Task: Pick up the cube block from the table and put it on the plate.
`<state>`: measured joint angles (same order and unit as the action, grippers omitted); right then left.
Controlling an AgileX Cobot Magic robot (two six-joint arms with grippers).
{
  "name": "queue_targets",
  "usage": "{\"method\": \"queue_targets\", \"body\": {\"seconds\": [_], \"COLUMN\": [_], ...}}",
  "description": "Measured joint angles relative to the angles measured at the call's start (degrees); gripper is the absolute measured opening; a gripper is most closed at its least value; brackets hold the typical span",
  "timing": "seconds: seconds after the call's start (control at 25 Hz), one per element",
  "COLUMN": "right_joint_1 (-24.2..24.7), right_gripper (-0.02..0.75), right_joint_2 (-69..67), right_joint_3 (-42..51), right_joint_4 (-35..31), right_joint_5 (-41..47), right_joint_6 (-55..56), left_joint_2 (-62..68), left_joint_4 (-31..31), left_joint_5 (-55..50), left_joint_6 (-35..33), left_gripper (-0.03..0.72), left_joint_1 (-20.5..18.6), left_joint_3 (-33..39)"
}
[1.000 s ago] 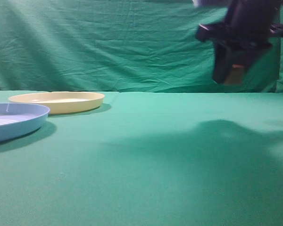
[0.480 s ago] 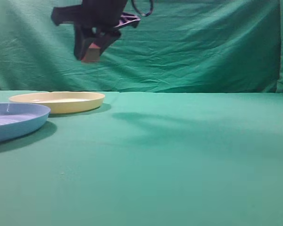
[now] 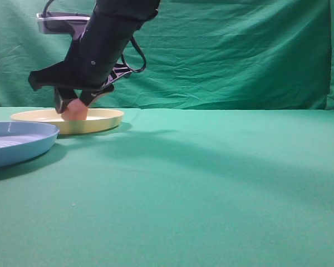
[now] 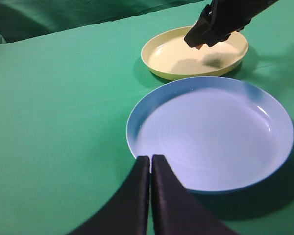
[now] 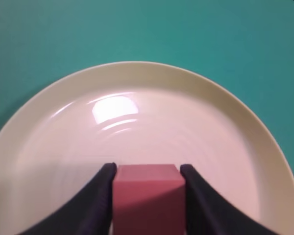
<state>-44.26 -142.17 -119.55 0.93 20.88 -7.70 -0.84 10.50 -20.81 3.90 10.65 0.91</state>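
Now the right gripper (image 3: 72, 107) is hanging low over the pale yellow plate (image 3: 108, 119), having swept in from far off on the plate's right side within the last second while carrying the cube block (image 5: 148, 196). Its fingers (image 5: 99, 196) are opening and letting go of the reddish-brown cube, which is sitting above the plate's inner floor; whether it is touching the plate cannot be told from these views. That shift is putting the carry essentially behind us, so what is remaining looks like finishing the release and backing away. The left gripper (image 4: 151, 169) is idling with its fingers pressed together on nothing, just beside the light blue plate (image 4: 137, 117), which is lying next to the yellow plate on the green table (image 3: 211, 183).
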Motion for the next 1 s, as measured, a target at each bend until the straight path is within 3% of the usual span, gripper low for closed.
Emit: {"method": "queue_targets", "body": {"seconds": [0.08,0.16,0.32,0.44,0.56,0.72,0.76,0.84,1.0], "right_joint_1": [0.0,0.0,0.0,0.1,1.0,3.1,3.7,4.5,5.2], "right_gripper": [0.557,0.645,0.642,0.642,0.479,0.127,0.075,0.000,0.000], "right_joint_2": [-0.1,-0.1,1.6,6.5,13.0,20.7,22.0,24.9,32.3], "right_joint_3": [0.0,0.0,0.0,-0.9,-2.2,-2.3,-2.3,-2.3,1.6], "right_joint_4": [0.0,0.0,0.0,0.3,0.4,0.4,0.4,0.4,0.4], "right_joint_5": [0.0,-0.2,3.6,13.8,26.7,40.6,42.8,45.7,47.1], "right_joint_6": [0.0,0.0,0.0,0.0,0.2,1.9,2.7,3.8,4.4], "left_joint_2": [0.0,0.0,0.0,0.0,0.0,0.0,0.0,0.0,0.0], "left_joint_4": [0.0,0.0,0.0,0.0,0.0,0.0,0.0,0.0,0.0], "left_joint_5": [0.0,0.0,0.0,0.0,0.0,0.0,0.0,0.0,0.0], "left_joint_6": [0.0,0.0,0.0,0.0,0.0,0.0,0.0,0.0,0.0], "left_gripper": [0.000,0.000,0.000,0.000,0.000,0.000,0.000,0.000,0.000], "left_joint_1": [0.0,0.0,0.0,0.0,0.0,0.0,0.0,0.0,0.0], "left_joint_3": [0.0,0.0,0.0,0.0,0.0,0.0,0.0,0.0,0.0]}}
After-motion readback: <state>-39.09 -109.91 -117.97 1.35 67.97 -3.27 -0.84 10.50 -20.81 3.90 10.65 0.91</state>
